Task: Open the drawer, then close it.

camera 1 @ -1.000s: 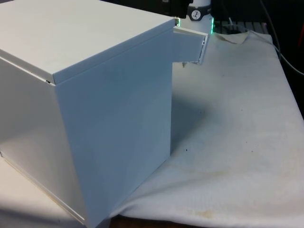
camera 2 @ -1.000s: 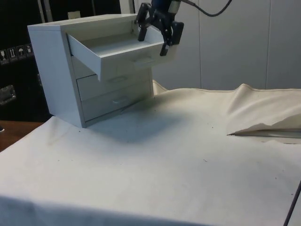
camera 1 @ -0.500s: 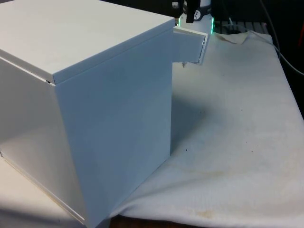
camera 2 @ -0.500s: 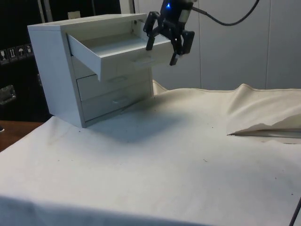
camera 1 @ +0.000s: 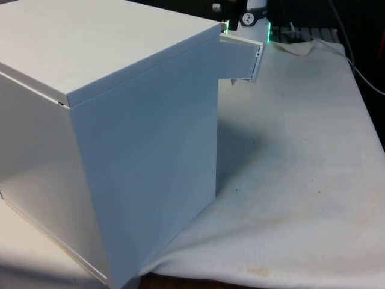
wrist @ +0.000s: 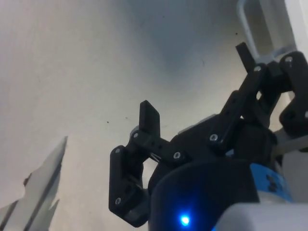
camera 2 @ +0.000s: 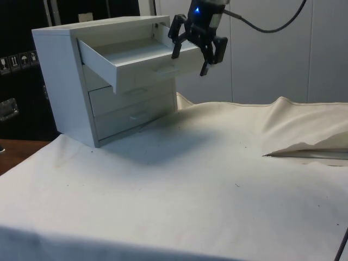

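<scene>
We see the gripper (camera 2: 191,55) with jaws spread wide, empty, just off the open top drawer's (camera 2: 136,60) front edge, clear cloth (camera 2: 217,174) below.

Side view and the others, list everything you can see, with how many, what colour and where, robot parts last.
White chest of drawers: one, white, on the table at the side view's left.
Top drawer: one, white, pulled out and open, nothing visible inside; its end juts past the chest in the front view.
Lower drawers: three, white, shut, below the open one.
White cloth: one, off-white, covers the table, rumpled in a fold at the side view's right.
Dark cabinets: behind the chest in the side view.
Black end effector: one, black, fingers spread, in the air at the open drawer's front corner, holding nothing.
</scene>
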You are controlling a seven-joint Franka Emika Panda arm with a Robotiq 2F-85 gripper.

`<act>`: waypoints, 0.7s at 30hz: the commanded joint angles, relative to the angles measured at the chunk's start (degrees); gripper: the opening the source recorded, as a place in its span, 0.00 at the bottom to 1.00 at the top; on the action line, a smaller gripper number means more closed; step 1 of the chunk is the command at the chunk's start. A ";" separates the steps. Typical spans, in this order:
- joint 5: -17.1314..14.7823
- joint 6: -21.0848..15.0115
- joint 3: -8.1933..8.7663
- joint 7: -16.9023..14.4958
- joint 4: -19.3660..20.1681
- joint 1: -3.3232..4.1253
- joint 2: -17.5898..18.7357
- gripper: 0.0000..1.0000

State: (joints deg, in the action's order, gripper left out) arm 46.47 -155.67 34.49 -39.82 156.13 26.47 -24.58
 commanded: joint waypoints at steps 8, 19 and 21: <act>6.25 -1.83 -0.86 5.33 -0.46 -0.92 1.95 1.00; 8.94 -2.81 -0.69 7.85 -0.57 -0.80 2.98 0.44; 9.05 -2.81 -0.69 7.96 -0.57 -0.80 2.98 0.33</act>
State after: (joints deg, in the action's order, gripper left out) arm 53.97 -157.85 34.38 -33.12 156.02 26.53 -21.77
